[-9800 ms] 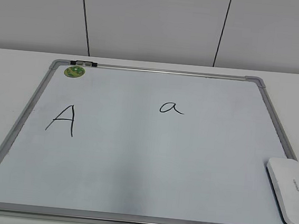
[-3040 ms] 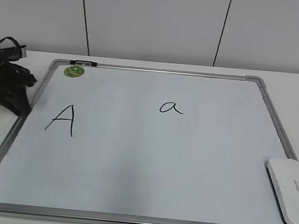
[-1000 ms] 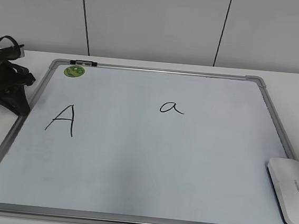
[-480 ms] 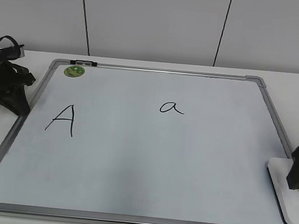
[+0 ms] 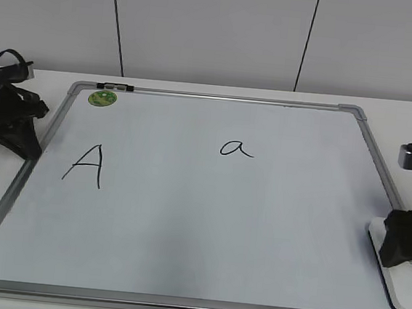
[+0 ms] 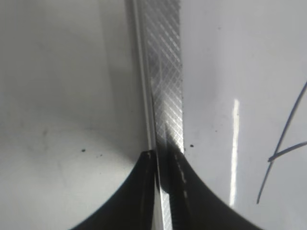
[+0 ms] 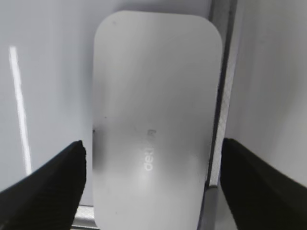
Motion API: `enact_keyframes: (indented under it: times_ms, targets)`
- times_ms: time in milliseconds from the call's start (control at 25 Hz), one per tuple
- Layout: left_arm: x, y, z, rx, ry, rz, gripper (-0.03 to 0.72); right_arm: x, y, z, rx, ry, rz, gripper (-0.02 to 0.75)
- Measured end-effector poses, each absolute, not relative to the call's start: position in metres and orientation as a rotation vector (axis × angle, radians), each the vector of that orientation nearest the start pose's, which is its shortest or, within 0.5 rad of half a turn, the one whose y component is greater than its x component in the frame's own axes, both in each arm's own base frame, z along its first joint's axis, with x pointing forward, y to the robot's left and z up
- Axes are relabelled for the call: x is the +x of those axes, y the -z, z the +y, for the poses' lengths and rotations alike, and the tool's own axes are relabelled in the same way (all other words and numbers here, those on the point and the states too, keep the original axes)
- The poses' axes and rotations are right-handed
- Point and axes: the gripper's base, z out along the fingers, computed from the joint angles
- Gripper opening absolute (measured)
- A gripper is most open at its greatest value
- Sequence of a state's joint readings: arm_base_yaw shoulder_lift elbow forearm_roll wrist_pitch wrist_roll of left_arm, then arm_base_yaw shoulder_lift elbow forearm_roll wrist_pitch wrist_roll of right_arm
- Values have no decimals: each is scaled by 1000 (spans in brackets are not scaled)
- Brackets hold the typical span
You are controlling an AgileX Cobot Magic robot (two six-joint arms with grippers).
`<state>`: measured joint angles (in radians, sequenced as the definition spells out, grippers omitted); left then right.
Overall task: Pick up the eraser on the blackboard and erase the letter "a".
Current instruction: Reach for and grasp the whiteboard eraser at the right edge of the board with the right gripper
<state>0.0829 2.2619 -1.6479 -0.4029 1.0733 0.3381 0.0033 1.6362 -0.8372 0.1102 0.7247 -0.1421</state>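
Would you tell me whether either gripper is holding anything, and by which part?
Only the blackboard is held: the right gripper straddles the flat white plastic eraser with open jaws; the left gripper grips the blackboard's left edge.

We read a capital "A" (image 5: pixel 86 165) in black marker on the blackboard (image 5: pixel 182 254), toward the counter's left edge, and the letter "a" (image 5: pixel 236 149) nearer the middle. Faint grey print on the eraser (image 7: pixel 156 129) is too blurred to read; the round green sticker (image 5: pixel 102 99) is too small.

We see the left gripper (image 5: pixel 12 125) all matte black, chunky angular housing, a black cable looping over its top and a small grey-white block there. Right gripper (image 5: pixel 402 243) also black, blocky finger; silver-grey box with dark face above it. Wrist views show black, wedge-shaped fingers (image 7: pixel 45 191), smooth, unmarked.
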Motion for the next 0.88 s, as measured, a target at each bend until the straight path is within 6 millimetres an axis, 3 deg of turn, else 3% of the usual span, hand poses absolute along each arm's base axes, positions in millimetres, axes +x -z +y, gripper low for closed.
enact_keyframes:
  times_ms: [320,560,880]
  targets:
    - [439,-124,5,85,538,3049,43,280,-145,8,-83,-116,3035,646]
    - [439,-124,5,85,538,3049,43,282,-142,8,-77,-119,3035,541]
    - [439,-124,5,85,538,3049,43,282,-144,9,-75,-126,3042,538]
